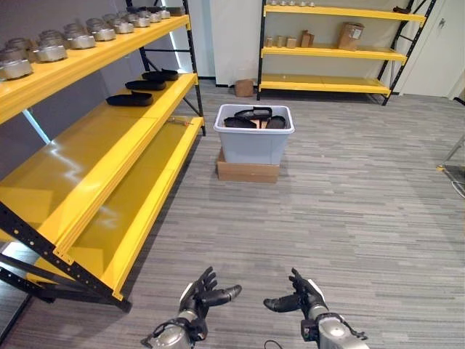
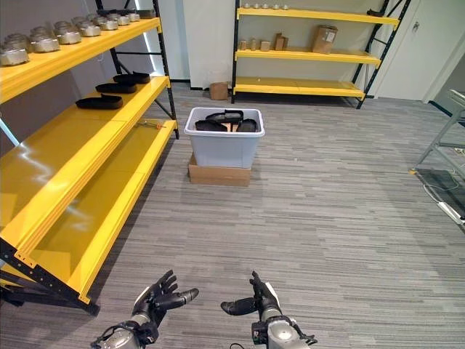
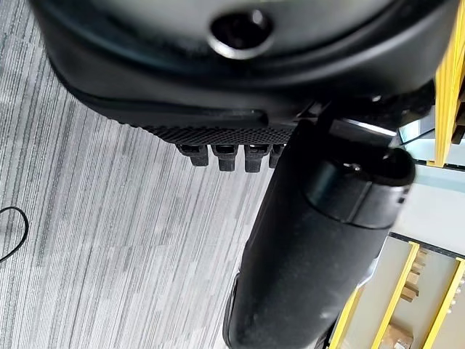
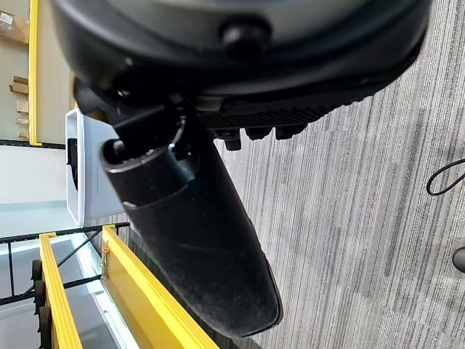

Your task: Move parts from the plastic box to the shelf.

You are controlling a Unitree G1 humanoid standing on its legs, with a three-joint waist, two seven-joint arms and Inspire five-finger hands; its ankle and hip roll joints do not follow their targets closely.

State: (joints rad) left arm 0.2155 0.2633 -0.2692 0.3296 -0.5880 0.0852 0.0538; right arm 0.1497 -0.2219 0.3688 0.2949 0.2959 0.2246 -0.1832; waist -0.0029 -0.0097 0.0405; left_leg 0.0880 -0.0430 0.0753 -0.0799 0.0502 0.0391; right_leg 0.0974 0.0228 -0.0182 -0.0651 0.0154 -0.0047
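A pale grey plastic box (image 1: 254, 138) stands on a flat cardboard box (image 1: 248, 168) in the middle of the floor, with several black parts (image 1: 253, 114) in it. Three more black parts (image 1: 130, 99) lie on the middle level of the yellow shelf (image 1: 102, 145) at the left. My left hand (image 1: 201, 294) and right hand (image 1: 299, 298) hang low at the near edge, far from the box, both open and empty, thumbs pointing toward each other.
Several round metal parts (image 1: 51, 49) line the top level of the left shelf. A second yellow shelf (image 1: 327, 51) with small cardboard boxes stands against the far wall. Grey carpet lies between me and the box.
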